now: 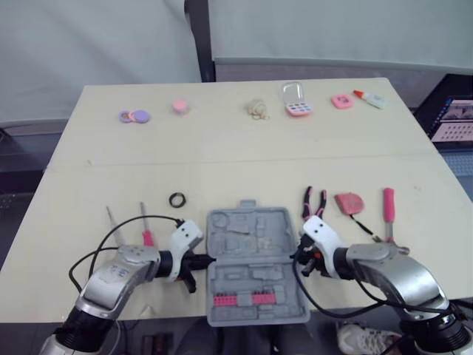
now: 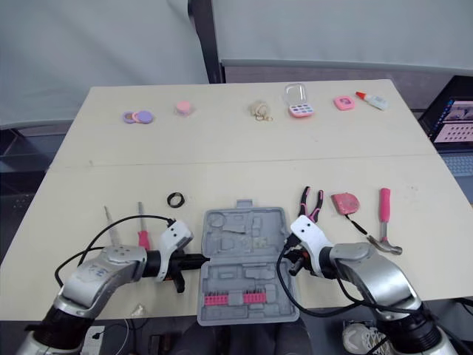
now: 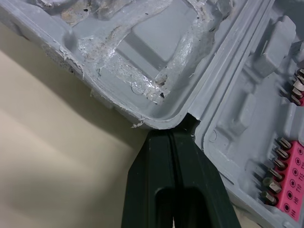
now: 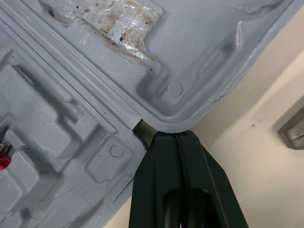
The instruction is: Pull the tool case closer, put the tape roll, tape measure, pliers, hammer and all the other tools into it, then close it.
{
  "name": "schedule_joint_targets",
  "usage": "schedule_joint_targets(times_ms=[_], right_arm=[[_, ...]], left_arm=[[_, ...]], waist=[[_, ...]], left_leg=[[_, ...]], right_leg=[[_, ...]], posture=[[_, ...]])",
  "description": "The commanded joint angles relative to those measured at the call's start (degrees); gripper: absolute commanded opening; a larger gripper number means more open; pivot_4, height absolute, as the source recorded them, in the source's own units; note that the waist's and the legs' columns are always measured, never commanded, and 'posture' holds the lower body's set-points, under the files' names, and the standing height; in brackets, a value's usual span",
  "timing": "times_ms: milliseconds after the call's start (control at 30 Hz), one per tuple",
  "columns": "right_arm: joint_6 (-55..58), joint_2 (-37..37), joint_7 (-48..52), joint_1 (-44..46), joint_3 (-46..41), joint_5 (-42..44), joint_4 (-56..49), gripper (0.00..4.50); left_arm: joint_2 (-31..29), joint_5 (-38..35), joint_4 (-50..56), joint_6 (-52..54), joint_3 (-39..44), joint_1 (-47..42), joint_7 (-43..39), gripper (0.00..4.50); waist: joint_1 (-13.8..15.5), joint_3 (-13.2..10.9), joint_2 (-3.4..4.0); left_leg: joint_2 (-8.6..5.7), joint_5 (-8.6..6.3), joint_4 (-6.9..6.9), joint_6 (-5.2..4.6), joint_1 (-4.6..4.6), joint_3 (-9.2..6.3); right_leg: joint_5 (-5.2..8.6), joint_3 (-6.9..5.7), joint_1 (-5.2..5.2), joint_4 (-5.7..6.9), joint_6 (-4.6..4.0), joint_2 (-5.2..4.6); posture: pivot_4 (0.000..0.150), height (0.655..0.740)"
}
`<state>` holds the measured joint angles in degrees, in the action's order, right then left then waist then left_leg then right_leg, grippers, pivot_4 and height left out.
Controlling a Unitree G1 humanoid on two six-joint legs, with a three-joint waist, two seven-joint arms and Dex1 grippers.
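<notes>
The left gripper [image 3: 172, 130] is seen in the left wrist view with both fingers pressed together, nothing between them, the tips set in the hinge notch on the left side of the open tool case [image 1: 281, 225]. A pink bit rack [image 3: 294, 171] is shown there at close range. From the head, two screwdrivers [image 1: 146, 231] are seen at nine o'clock of the case and the tape roll [image 1: 177, 200] at ten o'clock.

The right gripper [image 4: 173, 135] is likewise closed tight and empty, its tips met against the hinge notch on the case's right side. The pliers [image 1: 314, 202] are found at one o'clock of the case, the tape measure [image 1: 349, 202] and hammer [image 1: 388, 211] at two o'clock.

The case is laid at the near edge of the table [image 1: 222, 148], at six o'clock. A broad bare band is left between the tools and a row of small items at twelve o'clock. Pale curtains are hung beyond, and a lit screen [image 1: 452, 118] is seen at three o'clock.
</notes>
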<state>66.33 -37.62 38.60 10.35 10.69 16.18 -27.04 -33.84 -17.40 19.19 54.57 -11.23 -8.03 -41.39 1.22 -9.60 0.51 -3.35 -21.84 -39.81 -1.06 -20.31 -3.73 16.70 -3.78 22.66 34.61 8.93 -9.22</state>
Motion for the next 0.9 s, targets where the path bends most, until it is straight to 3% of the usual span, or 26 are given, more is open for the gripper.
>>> schedule_joint_targets(times_ms=[33,900], right_arm=[[0.3,0.1,-0.4,-0.6,-0.8,1.9,-3.0,0.05],[0.7,-0.8,-1.3,-1.9,-1.0,3.9,-3.8,0.05]], left_arm=[[-0.2,-1.3,1.1,1.2,-1.5,1.5,-0.4,0.00],[-1.3,-2.5,3.2,2.4,-0.5,3.9,0.4,0.00]], waist=[[0.0,0.0,0.00],[0.0,0.0,0.00]], left_leg=[[0.00,0.00,0.00,0.00,0.00,0.00],[0.00,0.00,0.01,0.00,0.00,0.00]], right_leg=[[0.00,0.00,0.00,0.00,0.00,0.00],[0.00,0.03,0.00,-0.04,0.00,0.00]], posture=[[0.150,0.7400],[0.150,0.7400]])
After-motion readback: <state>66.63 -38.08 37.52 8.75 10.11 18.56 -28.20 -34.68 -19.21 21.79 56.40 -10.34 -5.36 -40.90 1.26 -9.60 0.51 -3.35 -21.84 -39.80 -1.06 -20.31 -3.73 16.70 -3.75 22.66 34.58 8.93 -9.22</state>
